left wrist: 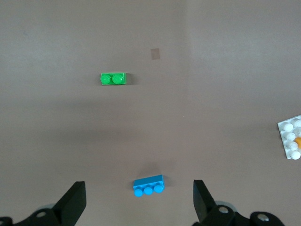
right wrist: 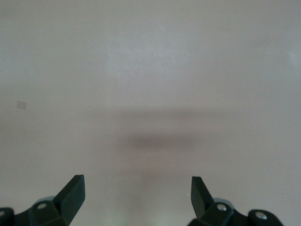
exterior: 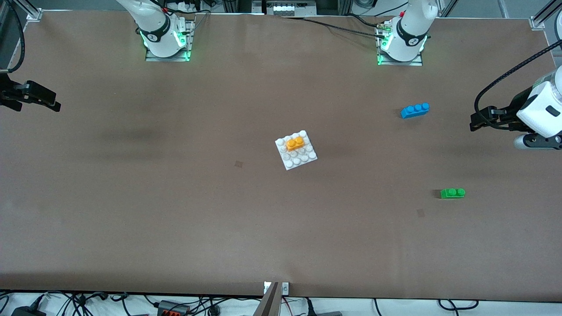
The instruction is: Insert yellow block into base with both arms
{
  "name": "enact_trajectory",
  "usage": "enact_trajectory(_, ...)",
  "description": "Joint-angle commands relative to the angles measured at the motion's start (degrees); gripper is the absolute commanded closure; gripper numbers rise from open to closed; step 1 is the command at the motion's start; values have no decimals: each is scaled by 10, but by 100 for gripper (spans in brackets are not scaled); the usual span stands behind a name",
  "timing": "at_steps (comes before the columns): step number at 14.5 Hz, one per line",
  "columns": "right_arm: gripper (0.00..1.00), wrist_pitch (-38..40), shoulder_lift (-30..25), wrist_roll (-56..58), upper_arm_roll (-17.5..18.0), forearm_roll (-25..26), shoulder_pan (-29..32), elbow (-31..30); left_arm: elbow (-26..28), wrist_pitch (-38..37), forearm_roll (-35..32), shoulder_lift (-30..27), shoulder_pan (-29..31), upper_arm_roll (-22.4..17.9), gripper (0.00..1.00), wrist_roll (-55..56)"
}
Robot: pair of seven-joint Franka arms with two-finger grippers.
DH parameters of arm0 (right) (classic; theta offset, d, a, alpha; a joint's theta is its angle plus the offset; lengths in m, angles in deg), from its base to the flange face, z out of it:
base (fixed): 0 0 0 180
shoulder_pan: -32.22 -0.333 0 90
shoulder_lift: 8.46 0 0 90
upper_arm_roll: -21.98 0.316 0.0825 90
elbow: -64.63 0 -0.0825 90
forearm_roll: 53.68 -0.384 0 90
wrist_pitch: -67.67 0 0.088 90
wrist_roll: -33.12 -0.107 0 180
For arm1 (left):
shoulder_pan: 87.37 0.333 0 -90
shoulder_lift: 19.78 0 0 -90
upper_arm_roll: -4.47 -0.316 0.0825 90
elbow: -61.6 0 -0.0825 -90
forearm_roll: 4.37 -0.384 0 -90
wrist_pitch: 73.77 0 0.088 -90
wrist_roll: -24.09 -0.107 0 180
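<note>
The yellow block (exterior: 295,143) sits on the studs of the white base (exterior: 296,150) at the table's middle, in the part of the plate farther from the front camera. A corner of the base (left wrist: 290,139) shows at the edge of the left wrist view with a sliver of the yellow block (left wrist: 298,141). My left gripper (exterior: 476,120) is open and empty, up over the left arm's end of the table. My right gripper (exterior: 55,104) is open and empty over the right arm's end. Both arms wait, well away from the base.
A blue three-stud brick (exterior: 415,110) lies toward the left arm's end, also in the left wrist view (left wrist: 148,185). A green two-stud brick (exterior: 452,193) lies nearer the front camera, also in the left wrist view (left wrist: 113,78). The right wrist view shows bare tabletop.
</note>
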Motion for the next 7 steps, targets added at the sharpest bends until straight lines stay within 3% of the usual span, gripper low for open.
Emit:
enact_trajectory(1,0,7,0,-3,3,1,1,11,-11,-12,8,0,5,0,0,-14)
enact_trajectory(7,0,11,-3,-1,3,1,1,12,-11,-12,9,0,5,0,0,-14)
